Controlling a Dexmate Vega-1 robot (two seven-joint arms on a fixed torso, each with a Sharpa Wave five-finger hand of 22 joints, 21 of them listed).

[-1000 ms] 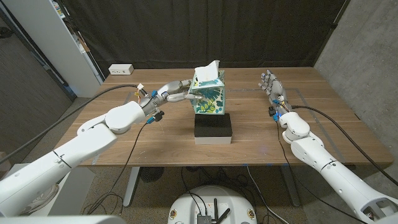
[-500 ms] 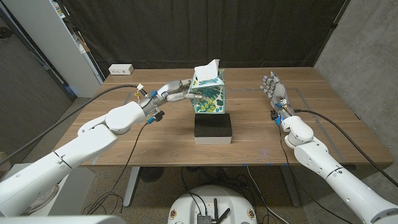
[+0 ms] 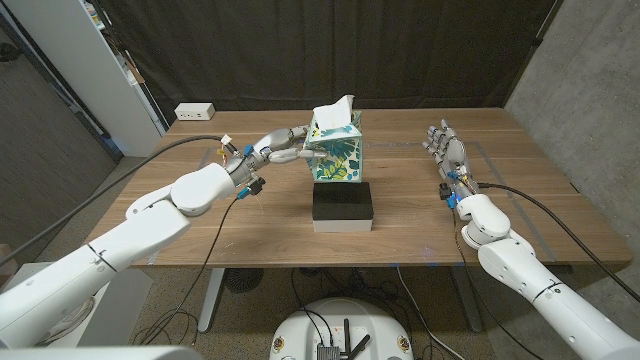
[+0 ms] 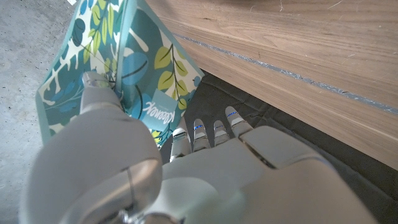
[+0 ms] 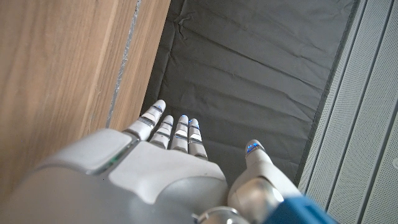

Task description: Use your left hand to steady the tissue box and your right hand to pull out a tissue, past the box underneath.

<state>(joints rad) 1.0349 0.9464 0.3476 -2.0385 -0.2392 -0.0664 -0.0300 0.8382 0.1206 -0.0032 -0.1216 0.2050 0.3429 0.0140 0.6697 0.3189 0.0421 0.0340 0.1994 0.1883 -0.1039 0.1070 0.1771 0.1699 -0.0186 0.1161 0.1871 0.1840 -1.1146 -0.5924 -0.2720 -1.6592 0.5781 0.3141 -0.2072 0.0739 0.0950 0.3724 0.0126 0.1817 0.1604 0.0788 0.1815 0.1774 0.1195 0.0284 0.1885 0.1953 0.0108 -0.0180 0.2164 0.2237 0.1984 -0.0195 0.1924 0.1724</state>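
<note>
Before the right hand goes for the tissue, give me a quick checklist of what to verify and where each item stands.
1. Left hand on the tissue box: ok, its fingers touch the box's left side.
2. Tissue sticking out of the top, ready to pinch: ok.
3. Tissue box seated on the black box: not ok, it looks tilted, and a gap shows between them.
4. Right hand free: ok, fingers apart, holding nothing.
5. Right hand near the tissue: not ok, it is off to the right, well apart from the box.
6. Firmness of the left hand's grip: cannot tell.
</note>
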